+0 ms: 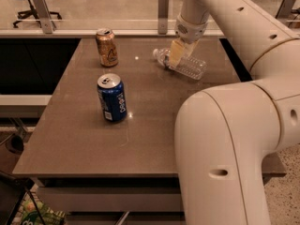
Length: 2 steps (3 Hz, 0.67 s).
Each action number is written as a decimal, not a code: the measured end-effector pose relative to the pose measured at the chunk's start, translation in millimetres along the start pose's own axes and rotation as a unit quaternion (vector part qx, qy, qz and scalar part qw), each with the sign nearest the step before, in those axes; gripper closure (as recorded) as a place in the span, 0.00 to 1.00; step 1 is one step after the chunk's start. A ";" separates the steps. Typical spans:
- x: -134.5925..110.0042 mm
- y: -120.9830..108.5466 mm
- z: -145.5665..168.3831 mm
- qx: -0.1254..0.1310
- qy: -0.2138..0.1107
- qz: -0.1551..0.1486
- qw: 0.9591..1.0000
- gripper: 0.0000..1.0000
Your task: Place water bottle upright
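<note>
**Water bottle (190,67) lies on its side, job not done**

I see the bottle lying flat on the table (154,125), at the far side, right of the middle. Its white cap points left, toward the gold can (107,47). Its bottom points right. The gripper (177,54) is down on the bottle, near the neck end, and it hides that part. I cannot tell if it is squeezing the bottle or only resting on it. The blue can (112,97) stands nearer to me, well apart from the bottle.

So I think the job is at an early part. The reach to the bottle looks done. The big part is left: get a good hold, lift the bottle, turn it so the cap points up, set its bottom on the table, and let go. Then it must stand by itself.
</note>
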<state>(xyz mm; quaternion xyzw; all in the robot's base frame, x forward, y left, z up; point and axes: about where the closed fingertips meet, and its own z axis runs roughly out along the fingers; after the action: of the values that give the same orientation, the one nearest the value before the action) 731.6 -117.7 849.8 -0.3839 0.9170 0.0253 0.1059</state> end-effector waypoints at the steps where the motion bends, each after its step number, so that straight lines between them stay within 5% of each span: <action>1: -1.9 -0.5 1.9 0.001 -0.002 0.000 1.000 1.00; 2: -2.1 -0.6 1.0 0.001 -0.002 0.000 1.000 1.00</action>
<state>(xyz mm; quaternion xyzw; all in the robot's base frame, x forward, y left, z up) 733.6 -116.5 849.3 -0.3840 0.9167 0.0254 0.1076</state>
